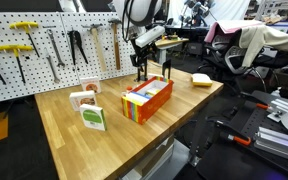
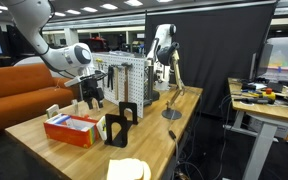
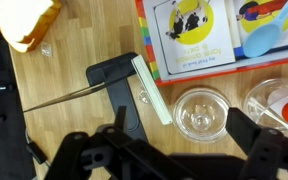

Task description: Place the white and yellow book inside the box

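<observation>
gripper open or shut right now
Open. In the wrist view the gripper has its fingers wide apart, nothing clamped between them; the table shows through the gap.

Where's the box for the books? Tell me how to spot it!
Find the long wooden table in front of the tool pegboard. In its middle sits a rectangular box, open on top. Only it has rainbow-striped sides.

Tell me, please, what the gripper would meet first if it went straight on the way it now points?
Probably the top edge of the white and yellow book, upright in the black stand beneath the gripper; depth is unclear.
</observation>
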